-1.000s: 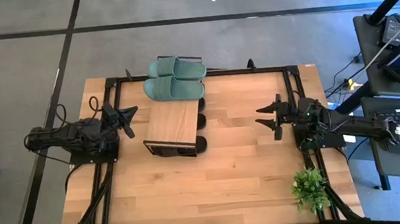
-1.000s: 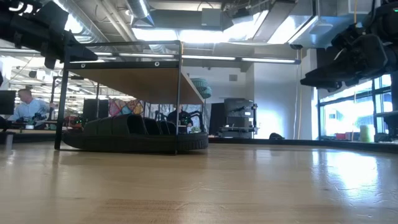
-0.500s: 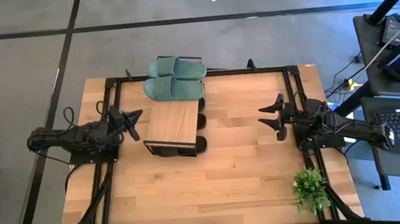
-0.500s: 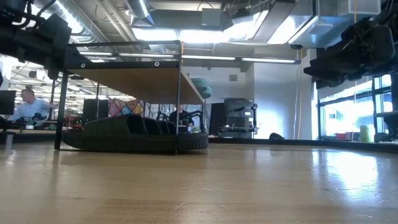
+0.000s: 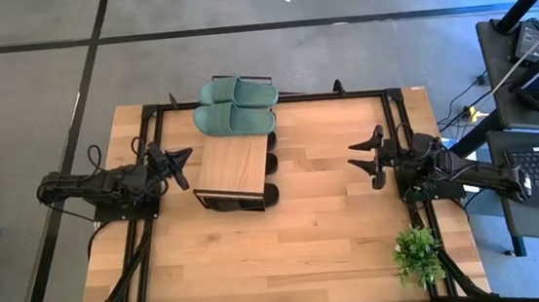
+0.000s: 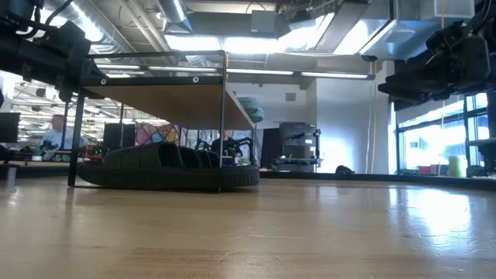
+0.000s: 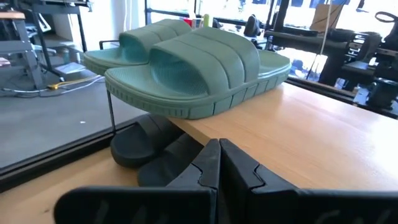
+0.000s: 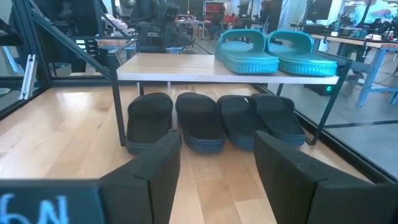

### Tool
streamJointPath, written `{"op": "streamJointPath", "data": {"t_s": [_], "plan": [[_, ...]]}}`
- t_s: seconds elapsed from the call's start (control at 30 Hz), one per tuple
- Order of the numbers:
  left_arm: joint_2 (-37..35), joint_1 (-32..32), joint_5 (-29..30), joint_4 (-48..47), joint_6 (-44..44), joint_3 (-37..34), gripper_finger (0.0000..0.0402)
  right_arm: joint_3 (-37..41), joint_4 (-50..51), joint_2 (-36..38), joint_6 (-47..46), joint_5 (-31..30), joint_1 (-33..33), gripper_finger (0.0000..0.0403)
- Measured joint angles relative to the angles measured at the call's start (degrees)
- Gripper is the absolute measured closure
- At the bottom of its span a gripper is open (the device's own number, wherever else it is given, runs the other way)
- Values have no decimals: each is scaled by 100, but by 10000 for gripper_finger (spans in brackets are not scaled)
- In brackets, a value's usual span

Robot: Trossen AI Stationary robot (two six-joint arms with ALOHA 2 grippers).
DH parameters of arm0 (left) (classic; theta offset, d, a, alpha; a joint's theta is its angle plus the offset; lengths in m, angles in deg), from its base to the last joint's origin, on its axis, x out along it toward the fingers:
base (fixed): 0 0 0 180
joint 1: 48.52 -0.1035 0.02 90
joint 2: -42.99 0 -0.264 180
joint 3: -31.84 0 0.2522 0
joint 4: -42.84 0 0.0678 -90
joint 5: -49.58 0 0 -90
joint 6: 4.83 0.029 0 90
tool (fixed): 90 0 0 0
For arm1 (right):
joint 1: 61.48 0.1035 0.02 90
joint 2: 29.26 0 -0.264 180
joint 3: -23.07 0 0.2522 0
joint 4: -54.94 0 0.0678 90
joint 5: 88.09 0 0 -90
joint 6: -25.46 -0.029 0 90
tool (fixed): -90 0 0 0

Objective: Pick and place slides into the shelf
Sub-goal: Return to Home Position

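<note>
The shelf (image 5: 235, 166) stands on the table's left-middle, a wood plank on a thin black frame. Two sage green slides (image 5: 236, 107) lie side by side on the plank's far end (image 7: 193, 68). Several black slides (image 8: 211, 121) sit in a row on the table under the plank. My left gripper (image 5: 181, 168) hovers just left of the shelf, shut, its fingers (image 7: 219, 155) pointing at the plank's edge. My right gripper (image 5: 360, 159) hovers well right of the shelf, open, facing it (image 8: 217, 168). Neither touches anything.
A small potted plant (image 5: 417, 252) stands at the table's near right corner. A black metal rail (image 5: 343, 94) frames the work area. Bare wood lies between the shelf and my right gripper and toward the near edge. A person (image 6: 56, 136) sits in the room beyond.
My left gripper has edged a little toward the shelf and then held still. My right arm has shifted its pose slightly, with the gripper staying open at about the same place. The slides and shelf have not moved.
</note>
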Motion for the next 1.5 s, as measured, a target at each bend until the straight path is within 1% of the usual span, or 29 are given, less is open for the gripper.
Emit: {"op": "streamJointPath", "data": {"t_s": [0.13,0.27,0.43,0.57,0.63,1.5], "plan": [[0,0,-2,-5,121,1,401,0,1,0,46,-2,0,201],[0,0,-5,-7,121,1,401,0,3,0,440,-20,0,201],[0,0,-7,-9,121,-1,401,0,4,0,510,-19,0,201],[1,0,-13,-11,122,1,401,0,4,0,1060,-18,0,201],[0,0,-14,-11,122,1,401,0,4,0,1151,-17,0,201],[2,0,-17,-20,127,-1,401,-2,5,-2,1151,-16,0,201]]}}
